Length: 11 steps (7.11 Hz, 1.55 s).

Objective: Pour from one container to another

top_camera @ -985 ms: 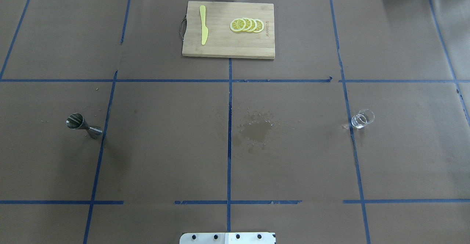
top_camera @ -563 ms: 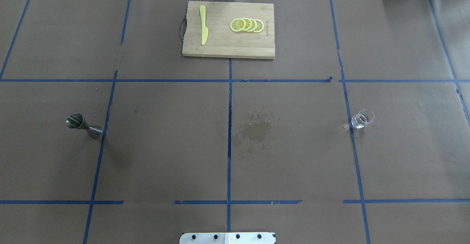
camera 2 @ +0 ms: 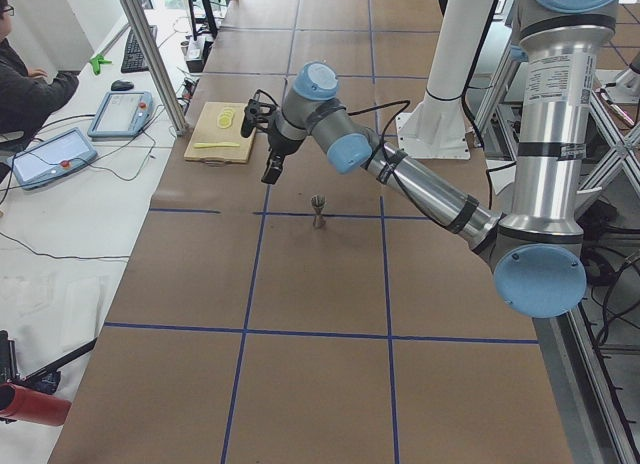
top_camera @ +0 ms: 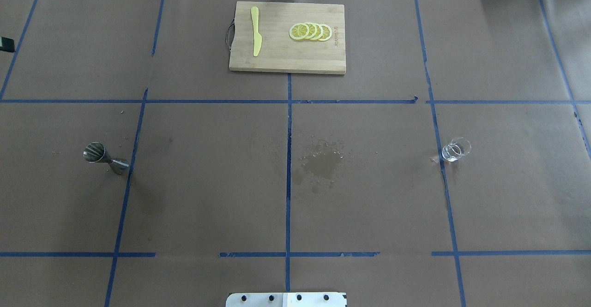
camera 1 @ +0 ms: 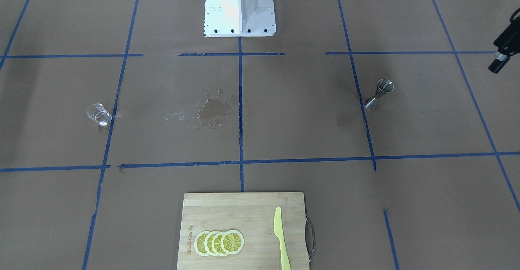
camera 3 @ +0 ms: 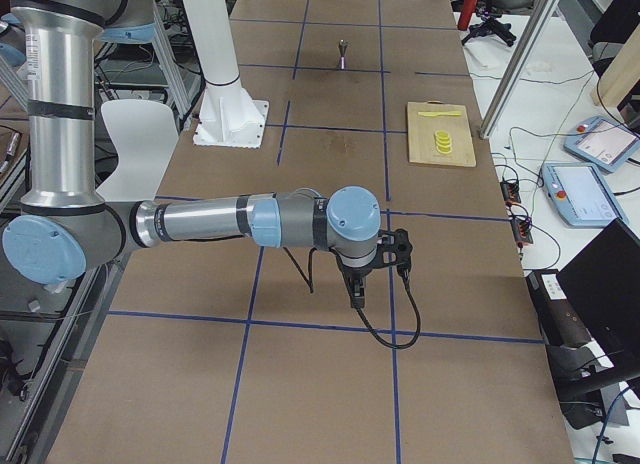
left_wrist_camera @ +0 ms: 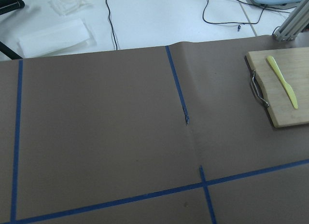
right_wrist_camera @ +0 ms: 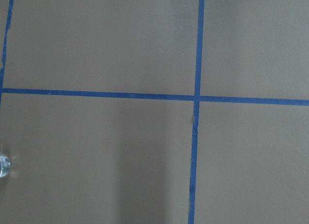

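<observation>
Wooden cutting board (top_camera: 277, 60) at far table edge, metal handle (top_camera: 228, 35) on the end nearest the knife. Yellow plastic knife (top_camera: 255, 32) lies flat on it; four overlapping lemon slices (top_camera: 310, 32) are on the other half, apart from the knife. Wet patch (top_camera: 323, 165) mid-table, probably water. Blue tape grid (top_camera: 288, 205) on brown paper (top_camera: 208, 182). Seated operator (camera 2: 25, 84) near two pendants (camera 2: 122, 112).

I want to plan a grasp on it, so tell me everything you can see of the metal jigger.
The jigger is a small double-cone measure in shiny, steel-looking metal, its two cones joined at a narrow waist. It stands upright, the upper cup looking the wider, on the brown paper-covered table, on the robot's left side, just beside a blue tape line. Only the table touches it. Whether it holds liquid cannot be told.
</observation>
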{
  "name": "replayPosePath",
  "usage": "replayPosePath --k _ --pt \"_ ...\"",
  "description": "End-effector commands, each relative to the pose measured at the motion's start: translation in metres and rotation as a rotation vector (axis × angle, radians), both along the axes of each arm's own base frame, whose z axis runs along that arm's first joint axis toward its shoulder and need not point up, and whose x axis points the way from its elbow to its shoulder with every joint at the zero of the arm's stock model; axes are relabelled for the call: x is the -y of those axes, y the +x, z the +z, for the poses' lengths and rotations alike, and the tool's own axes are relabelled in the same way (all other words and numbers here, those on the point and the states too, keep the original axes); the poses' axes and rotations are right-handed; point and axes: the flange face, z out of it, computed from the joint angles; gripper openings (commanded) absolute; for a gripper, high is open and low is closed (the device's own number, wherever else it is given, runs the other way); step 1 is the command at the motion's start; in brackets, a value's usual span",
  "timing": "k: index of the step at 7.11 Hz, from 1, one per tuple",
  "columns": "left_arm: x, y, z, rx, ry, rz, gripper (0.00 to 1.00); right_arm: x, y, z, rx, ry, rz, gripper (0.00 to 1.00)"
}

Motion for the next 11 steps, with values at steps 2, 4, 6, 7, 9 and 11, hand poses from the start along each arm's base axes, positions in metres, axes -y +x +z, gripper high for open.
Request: replayPosePath --k 2,4,6,7,9,11 --pt "-0.103 0.109 -0.038 0.021 -0.267 -0.204 1.00 -0.013 -0.003 0.010 0.015 -0.022 -0.001 1.00" --pt "-0.165 0.200 -0.027 0.047 -0.385 -0.366 1.00 -0.009 -0.003 0.006 0.018 -0.012 -0.003 1.00" --pt "-0.202 0.257 -0.002 0.055 -0.330 -0.543 1.00 -0.008 -0.003 0.006 0.017 -0.015 -0.002 1.00" --pt "-0.191 0.281 0.017 0.064 -0.246 -0.641 1.00 -0.007 -0.003 0.004 0.017 -0.010 -0.002 1.00" --pt "-0.189 0.309 0.073 0.201 -0.121 -0.707 1.00 -0.007 -0.003 0.004 0.021 -0.019 0.003 1.00" --pt "-0.190 0.320 0.103 0.288 -0.024 -0.739 1.00 -0.007 -0.004 0.004 0.027 -0.017 0.003 1.00"
